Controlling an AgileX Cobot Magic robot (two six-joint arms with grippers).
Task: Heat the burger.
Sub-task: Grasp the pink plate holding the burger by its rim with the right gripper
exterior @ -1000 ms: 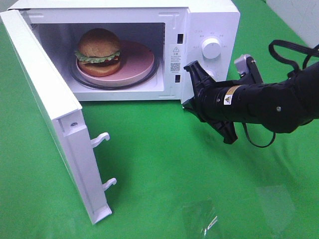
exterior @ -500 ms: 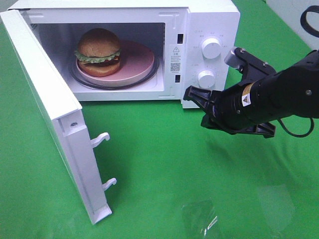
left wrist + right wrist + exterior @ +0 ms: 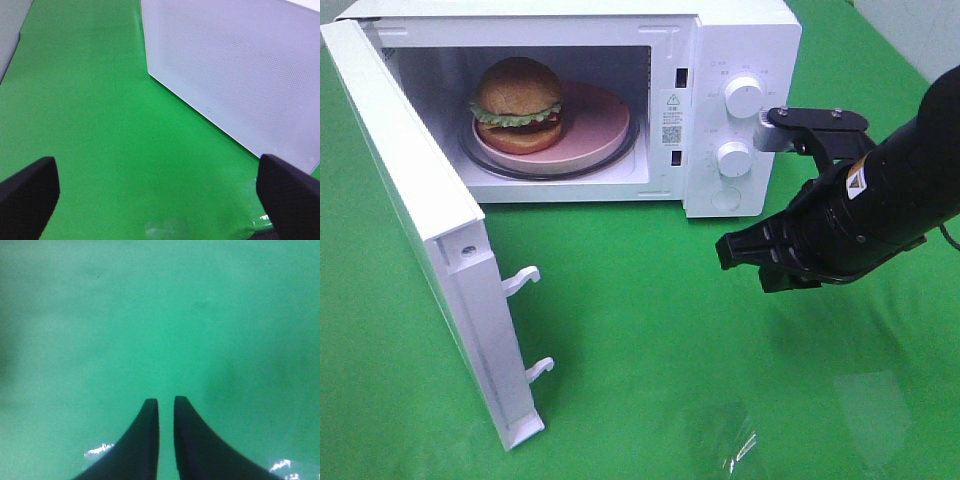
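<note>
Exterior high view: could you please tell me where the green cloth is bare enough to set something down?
Bare cloth lies between the open door and the right gripper. It is also bare at the microwave front, and inside, the burger sits on the left part of the pink plate.

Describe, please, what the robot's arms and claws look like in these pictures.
The right arm is bulky matte black, with a small rounded orange-gold ring and a silver-grey bracket on top. The right claw has two black, tapering, curved fingers. The left claw shows only black finger ends.
</note>
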